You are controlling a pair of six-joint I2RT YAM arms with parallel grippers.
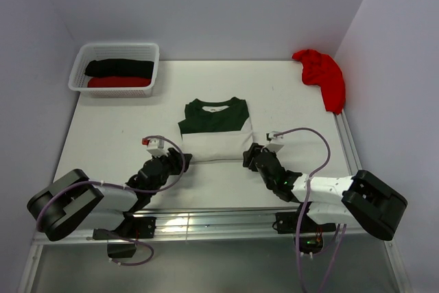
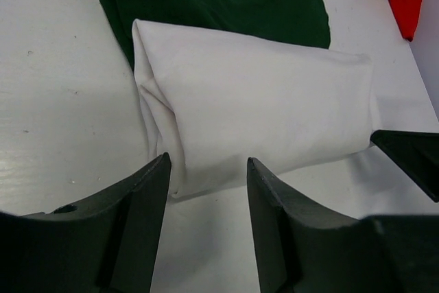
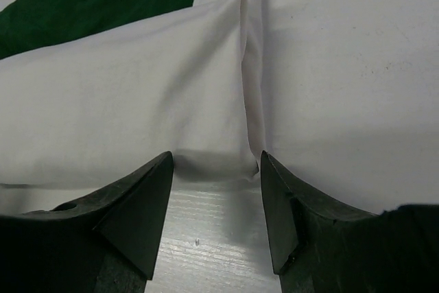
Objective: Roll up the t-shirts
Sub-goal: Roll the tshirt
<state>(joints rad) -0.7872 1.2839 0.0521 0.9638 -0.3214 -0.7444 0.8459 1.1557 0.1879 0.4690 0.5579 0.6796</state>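
A white t-shirt with dark green sleeves and collar (image 1: 215, 128) lies folded into a compact rectangle mid-table, collar away from me. My left gripper (image 1: 184, 162) stands open at its near left corner (image 2: 164, 169), fingertips just short of the hem. My right gripper (image 1: 248, 157) is open too, at the near right corner (image 3: 226, 162), with the hem's edge lying between its fingertips. Neither jaw pair is closed on cloth. A red t-shirt (image 1: 322, 77) lies crumpled at the far right. A rolled black t-shirt (image 1: 119, 68) and a rolled red one (image 1: 119, 81) sit in the basket.
The white lattice basket (image 1: 147, 51) stands at the far left corner. Walls close in on the left, back and right. The table's near metal rail (image 1: 219, 221) runs between the arm bases. My right fingertip shows at the edge of the left wrist view (image 2: 411, 159).
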